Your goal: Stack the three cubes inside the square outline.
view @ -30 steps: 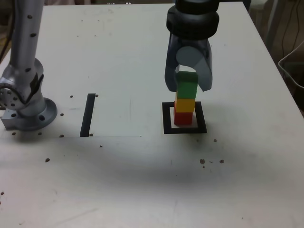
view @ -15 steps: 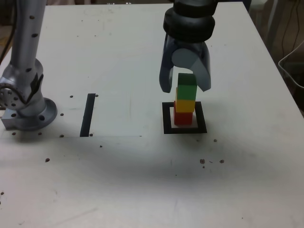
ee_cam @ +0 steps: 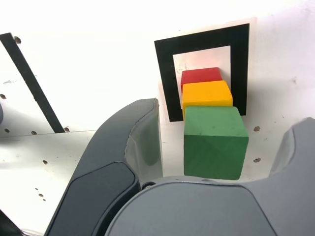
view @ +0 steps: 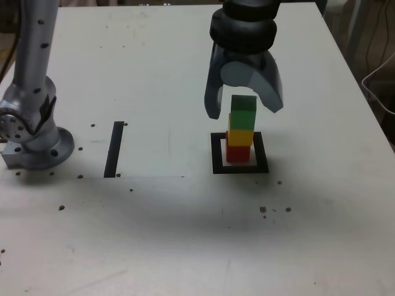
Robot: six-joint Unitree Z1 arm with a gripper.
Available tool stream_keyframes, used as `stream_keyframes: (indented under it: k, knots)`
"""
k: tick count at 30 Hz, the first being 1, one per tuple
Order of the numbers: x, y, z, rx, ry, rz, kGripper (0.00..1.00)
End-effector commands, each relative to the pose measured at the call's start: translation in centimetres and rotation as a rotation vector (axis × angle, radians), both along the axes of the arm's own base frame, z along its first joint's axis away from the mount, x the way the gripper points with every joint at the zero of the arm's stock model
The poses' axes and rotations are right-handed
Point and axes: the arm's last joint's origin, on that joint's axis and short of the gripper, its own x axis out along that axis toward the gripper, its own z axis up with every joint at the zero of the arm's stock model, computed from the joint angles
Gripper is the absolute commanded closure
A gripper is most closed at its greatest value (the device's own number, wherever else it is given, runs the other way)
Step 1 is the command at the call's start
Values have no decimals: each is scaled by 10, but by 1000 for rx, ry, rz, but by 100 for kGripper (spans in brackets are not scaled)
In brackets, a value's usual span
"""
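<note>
Three cubes stand stacked inside the square outline (view: pixel 239 168): red cube (view: pixel 238 152) at the bottom, yellow cube (view: pixel 240 136) in the middle, green cube (view: pixel 243 105) on top. My gripper (view: pixel 244 110) hangs over the stack, open, one finger on each side of the green cube with a clear gap to it. From the wrist, the green cube (ee_cam: pixel 214 142) is nearest, with the yellow cube (ee_cam: pixel 206 94) and red cube (ee_cam: pixel 200 76) below it inside the square outline (ee_cam: pixel 165 73). The fingers (ee_cam: pixel 138 142) stand apart from the cube.
A straight black strip (view: pixel 114 148) lies on the white table at the exterior view's left, also in the wrist view (ee_cam: pixel 32 83). The arm's metal base (view: pixel 31 142) stands at the far left. Small dark specks (view: pixel 274 209) dot the tabletop.
The jaws have spread wide and let go of the green cube, which stays on the stack. The gripper has risen slightly.
</note>
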Motion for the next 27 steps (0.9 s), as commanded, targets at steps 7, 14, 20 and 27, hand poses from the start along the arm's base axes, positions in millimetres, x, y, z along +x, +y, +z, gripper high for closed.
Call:
stream_keyframes:
  k: [7, 14, 20, 27]
  knots:
    - [-5, 2, 8, -2, -47, -3, 1]
    - [-10, 6, 9, -5, -59, 1, 1]
    - [-21, 9, 16, -9, -48, 7, 1]
    - [-46, 11, 32, -9, -53, 9, 1]
